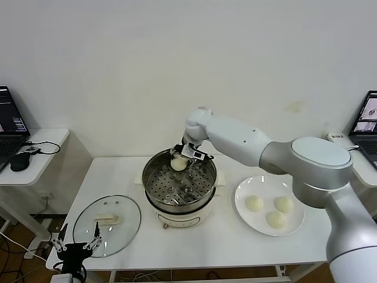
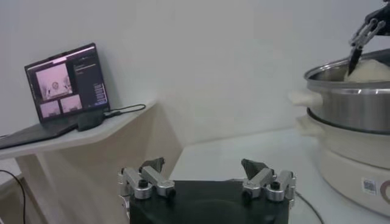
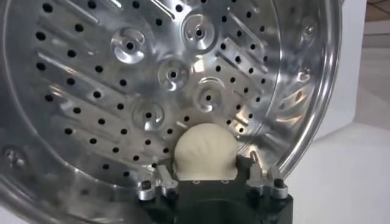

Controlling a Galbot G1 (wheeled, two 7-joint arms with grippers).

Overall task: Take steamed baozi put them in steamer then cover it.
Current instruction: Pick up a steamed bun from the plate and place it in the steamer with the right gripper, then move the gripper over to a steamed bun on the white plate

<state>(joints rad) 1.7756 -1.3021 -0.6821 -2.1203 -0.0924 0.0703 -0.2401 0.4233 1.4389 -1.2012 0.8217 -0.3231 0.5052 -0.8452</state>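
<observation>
Your right gripper [image 1: 178,160] is reached out over the far rim of the steamer [image 1: 179,187], pointing down into the steel basket. One baozi [image 1: 178,164] sits right between its fingers [image 3: 163,180]. In the right wrist view the fingers stand on either side of the bun with the perforated floor just beyond; you can't tell from the pictures whether the pads are pressing it or have just let go, so call the grip unclear. The bun is inside the basket, at the far edge, near the wall.

The other three baozi [image 1: 254,203] lie on the white plate [image 1: 247,218], off to the gripper's right side, near the steamer and apart from it, nearer the robot than the gripper. They form a loose triangle, not touching each other.

The cover [image 1: 107,225] lies flat on the table [image 1: 235,247], well off to the gripper's left and nearer the robot, cream handle up, clear of the steamer.

Your left gripper [image 1: 75,244] is held up at the near table edge, just beside the cover's near rim, fingers [image 2: 152,178] spread wide apart, holding nothing. From its wrist view the steamer shows farther off with the right gripper's tips over the bun.

A laptop [image 2: 67,85] sits on the side desk [image 1: 35,153] to the far left.
</observation>
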